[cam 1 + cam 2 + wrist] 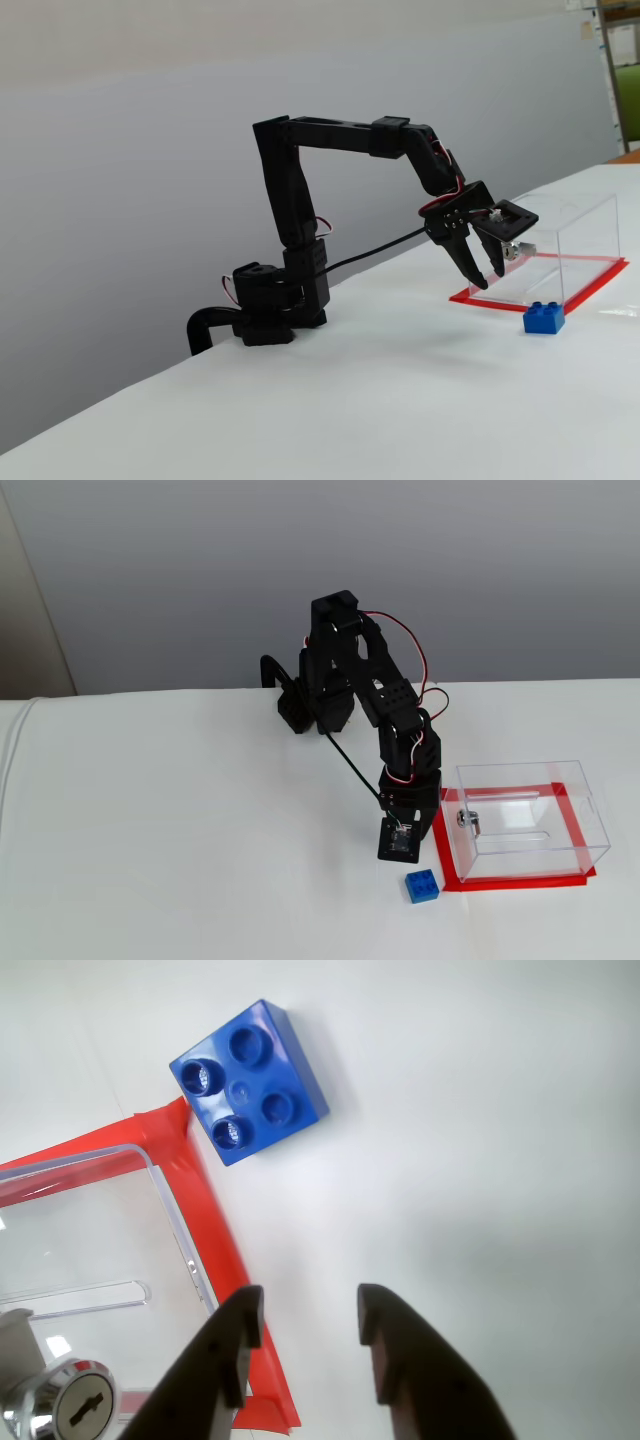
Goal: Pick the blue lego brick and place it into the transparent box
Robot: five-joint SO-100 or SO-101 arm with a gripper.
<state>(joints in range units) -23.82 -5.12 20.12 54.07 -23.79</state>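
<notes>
The blue lego brick (250, 1080) lies studs-up on the white table, touching a corner of the red base sheet (205, 1200). It also shows in both fixed views (543, 317) (421, 886). The transparent box (525, 820) stands on that red sheet, with its silver lock (75, 1400) on the wall facing the arm. My gripper (305, 1320) hangs open above the table beside the box's corner, short of the brick, with nothing between its fingers. A fixed view shows the gripper (482, 277) a little above the table.
The black arm's base (275, 310) sits at the table's far edge. White tabletop (180, 830) spreads around the brick and box.
</notes>
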